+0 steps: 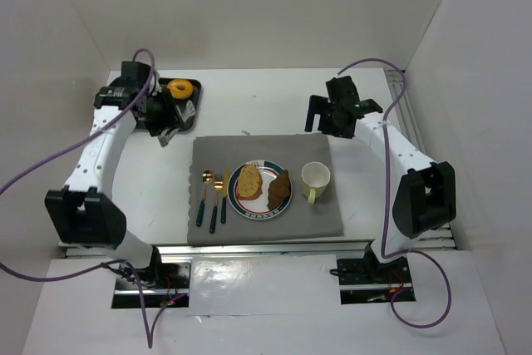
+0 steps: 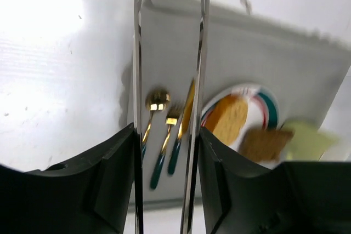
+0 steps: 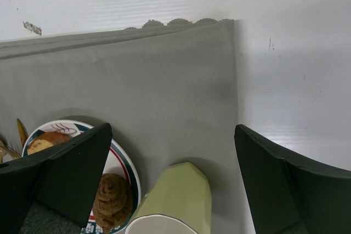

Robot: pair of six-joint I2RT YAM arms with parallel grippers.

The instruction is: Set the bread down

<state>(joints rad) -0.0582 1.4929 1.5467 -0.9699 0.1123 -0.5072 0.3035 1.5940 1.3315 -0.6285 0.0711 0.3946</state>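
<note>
A golden bread slice and a dark brown pastry lie on a striped-rim plate on the grey mat. A ring-shaped bun sits in the black tray at the back left. My left gripper hovers beside that tray, part open around metal tongs; the tongs' two blades stand apart with nothing between them. In the left wrist view the slice shows below. My right gripper hangs open and empty over the mat's far right corner.
A spoon, a fork and a knife with teal handles lie left of the plate. A pale green cup stands right of it, under the right wrist camera. White walls close in on three sides.
</note>
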